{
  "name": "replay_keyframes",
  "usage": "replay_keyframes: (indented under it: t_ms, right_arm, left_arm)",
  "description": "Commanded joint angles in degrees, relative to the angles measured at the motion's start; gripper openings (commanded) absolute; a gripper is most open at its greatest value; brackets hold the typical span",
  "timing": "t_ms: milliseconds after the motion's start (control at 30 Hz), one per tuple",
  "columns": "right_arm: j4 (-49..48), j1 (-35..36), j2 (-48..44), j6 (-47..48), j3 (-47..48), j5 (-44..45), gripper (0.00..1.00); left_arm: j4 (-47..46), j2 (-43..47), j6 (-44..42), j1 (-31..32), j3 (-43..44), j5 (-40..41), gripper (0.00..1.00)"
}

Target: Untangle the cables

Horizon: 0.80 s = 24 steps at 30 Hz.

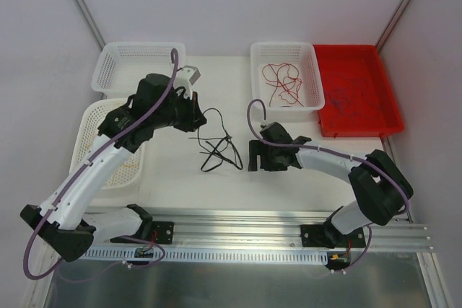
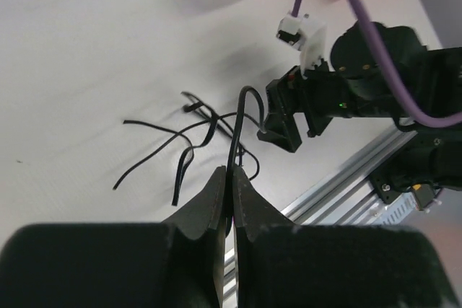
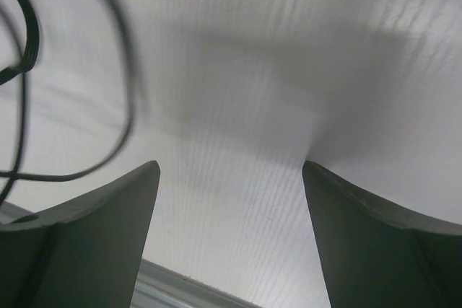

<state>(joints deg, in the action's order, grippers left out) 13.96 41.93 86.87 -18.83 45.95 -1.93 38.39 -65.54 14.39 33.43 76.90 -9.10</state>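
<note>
Black, thin and wiry, a loose snarl of cables [image 1: 216, 146] lies in loops and kinks in the middle of the matte white table [image 1: 224, 84], between the two arms. The left gripper [image 2: 229, 172] has its tapered dark jaws pressed together on one black strand, which arches up out of the tips in a smooth hook before dropping back to the tangle. The right gripper [image 3: 231, 171] hovers just right of the tangle with its broad, blunt fingers spread wide and only faintly ribbed tabletop between them; blurred black loops pass to their left. Curly red cables [image 1: 283, 81] sit in a white lattice basket [image 1: 315, 77] at the far side, and dark bluish wires [image 1: 354, 95] lie in the glossy red tray [image 1: 390, 117] beside it.
</note>
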Motion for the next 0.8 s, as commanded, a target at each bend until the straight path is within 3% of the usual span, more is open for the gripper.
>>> replay_keyframes:
  t_ms: [0,167,333,500,767]
  right_arm:
    - [2.83,-2.03,1.02,-1.21,-1.92,5.18,0.84]
    - [5.11,-5.89,-0.56,-0.51,-3.94,8.44,0.75]
    - [1.79,-7.66,-5.82,1.86,-5.96,4.15,0.66]
    - [-7.95,-6.52,-15.13,5.55,-8.33,-6.39,0.67]
    - [-24.06,-2.04,-21.04,9.6,-9.75,-15.11,0.72]
  left_arm:
    - [1.25,3.05,1.51,0.5,6.75,-1.97,0.0]
    - [2.65,3.66,1.6,0.41,11.51,-0.48,0.0]
    - [2.74,1.74,3.35,0.41,11.96,-0.92,0.0]
    - [2.65,-1.17,6.17,0.41,10.9,-1.18,0.0]
    - [2.3,-4.95,11.97,0.5,12.92,1.8,0.0]
